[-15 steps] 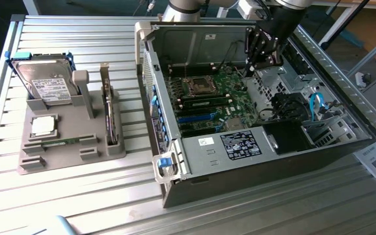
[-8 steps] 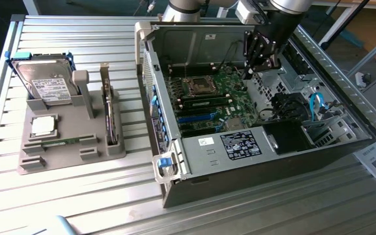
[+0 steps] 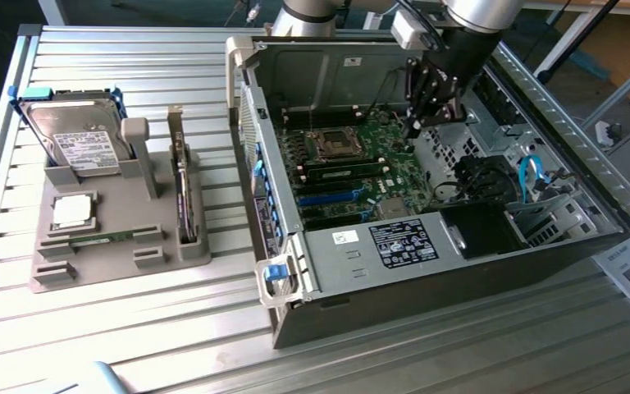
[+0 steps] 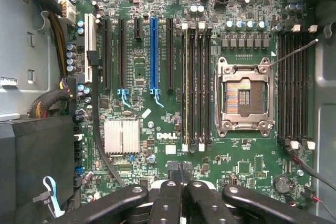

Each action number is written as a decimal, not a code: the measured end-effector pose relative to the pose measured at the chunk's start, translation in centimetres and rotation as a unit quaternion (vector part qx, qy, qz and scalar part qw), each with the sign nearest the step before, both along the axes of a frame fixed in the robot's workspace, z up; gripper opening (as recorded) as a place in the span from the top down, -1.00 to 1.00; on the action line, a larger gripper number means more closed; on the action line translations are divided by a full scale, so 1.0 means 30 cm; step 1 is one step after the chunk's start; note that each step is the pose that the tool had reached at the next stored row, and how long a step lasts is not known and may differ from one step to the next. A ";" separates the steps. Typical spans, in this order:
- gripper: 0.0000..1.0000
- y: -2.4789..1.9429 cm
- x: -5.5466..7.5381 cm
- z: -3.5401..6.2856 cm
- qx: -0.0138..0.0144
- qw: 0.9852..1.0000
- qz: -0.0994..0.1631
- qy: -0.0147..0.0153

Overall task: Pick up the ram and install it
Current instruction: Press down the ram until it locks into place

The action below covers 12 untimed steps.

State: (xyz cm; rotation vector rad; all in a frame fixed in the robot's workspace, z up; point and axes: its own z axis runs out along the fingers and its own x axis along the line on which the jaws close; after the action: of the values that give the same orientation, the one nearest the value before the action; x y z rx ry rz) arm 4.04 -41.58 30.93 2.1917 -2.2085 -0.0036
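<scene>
Ram [image 3: 102, 238] lies flat in the grey holder [image 3: 96, 267], well apart from the case [image 3: 403, 279], on the exterior view's left of it. Untouched.

Handling guess: light, stiff, thin, fragile. Take it by the long edges mid-length, stay off the chips and contacts, and don't twist it.

Gripper [image 3: 413, 130] hangs inside the case over the board [image 3: 370, 156], near the slots [image 4: 197, 85]. Fingers [image 4: 167, 198] are pinched almost together, and I can't see anything between them.
</scene>
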 end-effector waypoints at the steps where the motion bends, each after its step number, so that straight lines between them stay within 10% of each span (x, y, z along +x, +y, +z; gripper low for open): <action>1: 0.79 0.000 0.000 -0.003 0.000 1.000 0.000 0.000; 12: 0.79 0.000 0.000 -0.044 0.000 1.000 0.000 -0.001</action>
State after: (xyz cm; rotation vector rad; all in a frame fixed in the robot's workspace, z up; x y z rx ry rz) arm 4.04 -41.58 29.60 2.1929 -2.2097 -0.0011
